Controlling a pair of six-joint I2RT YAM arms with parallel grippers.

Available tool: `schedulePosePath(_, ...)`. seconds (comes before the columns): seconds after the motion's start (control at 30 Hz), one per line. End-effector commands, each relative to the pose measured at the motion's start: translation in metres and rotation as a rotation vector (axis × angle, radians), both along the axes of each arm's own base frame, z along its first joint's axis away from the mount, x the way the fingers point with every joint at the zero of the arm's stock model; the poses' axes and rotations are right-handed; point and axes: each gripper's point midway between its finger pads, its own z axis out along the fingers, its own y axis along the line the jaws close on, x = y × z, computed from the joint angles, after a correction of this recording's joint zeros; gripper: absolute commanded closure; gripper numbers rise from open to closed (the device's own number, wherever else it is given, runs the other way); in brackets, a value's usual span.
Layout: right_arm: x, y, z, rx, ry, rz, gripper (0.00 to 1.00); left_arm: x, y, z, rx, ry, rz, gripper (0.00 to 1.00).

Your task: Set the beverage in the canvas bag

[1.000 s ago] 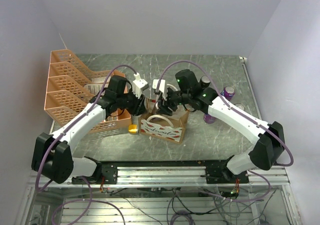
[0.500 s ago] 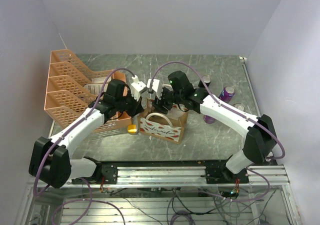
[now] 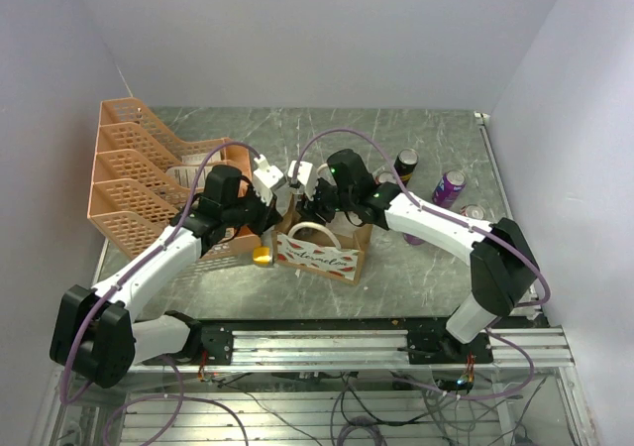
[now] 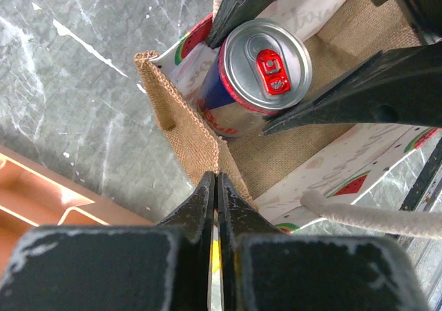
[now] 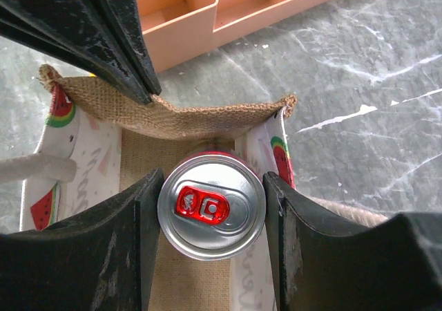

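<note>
Two grippers teaming up on one floppy tote
Going left to right: orange tray rack [image 3: 139, 178] is sitting off to the side, left gripper [image 4: 216, 180] is pinching tight on the soft burlap side wall of the canvas bag [image 3: 319, 253], propping its mouth wide; the beverage [image 4: 266, 62], a stiff smooth can, is hanging partway inside the bag with nothing else showing in there, and right gripper [image 5: 213, 193] is clamping it on both sides near the top. I'm guessing it's full and slick, so squeezing round the body is looking safest; more cans [image 3: 452, 183] are standing well apart, further right
</note>
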Motion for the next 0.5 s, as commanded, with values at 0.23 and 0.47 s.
schedulePosePath(0.23,0.017,0.01,-0.003,0.051,-0.05,-0.053,1.0,-0.003,0.004,-0.008,-0.013,0.015,-0.004,0.83)
schedulePosePath(0.47,0.021,0.012,-0.017,0.026,-0.032,-0.061,0.99,-0.005,0.004,-0.012,-0.009,0.022,-0.016,0.79)
